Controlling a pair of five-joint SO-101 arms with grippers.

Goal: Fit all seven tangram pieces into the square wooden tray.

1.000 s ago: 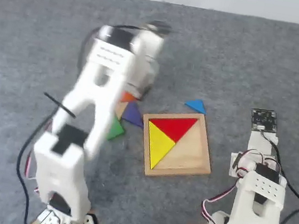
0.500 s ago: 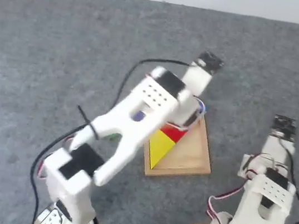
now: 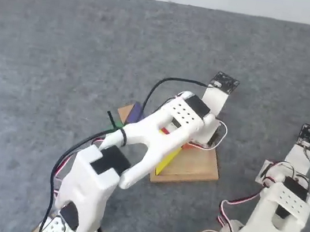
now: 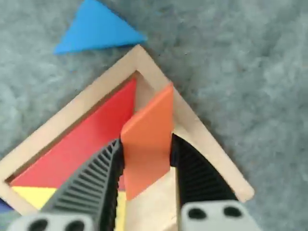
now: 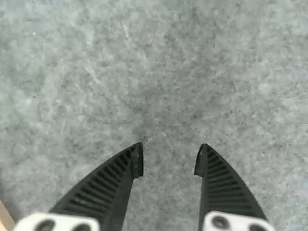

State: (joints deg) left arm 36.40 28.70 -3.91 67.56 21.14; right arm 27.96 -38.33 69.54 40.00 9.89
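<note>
Orange wooden tangram piece point(image 4: 148, 127), pinched by the left end effector point(image 4: 145, 143), hangs over the square wooden tray point(image 4: 187, 120); placing step, probably needs lowering flush. Right end effector point(image 5: 168, 159) spread.

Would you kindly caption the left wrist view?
Left claw holds orange piece at wooden tray corner, beside red triangle.

From above, the left arm point(image 3: 164, 129) lies right across the tray point(image 3: 197, 168). The red piece point(image 3: 190, 146) and yellow piece point(image 3: 162, 162) peek out only as slivers, and the purple piece point(image 3: 136, 112) and green piece point(image 3: 117, 124) beside it are half covered. At the wrist, the orange piece point(image 4: 149, 134) is pinched by its sides in the left gripper point(image 4: 144, 144), and the tray runs off the frame. A tan corner point(image 5: 2, 214) at the right wrist view's edge is too small to identify.
</note>
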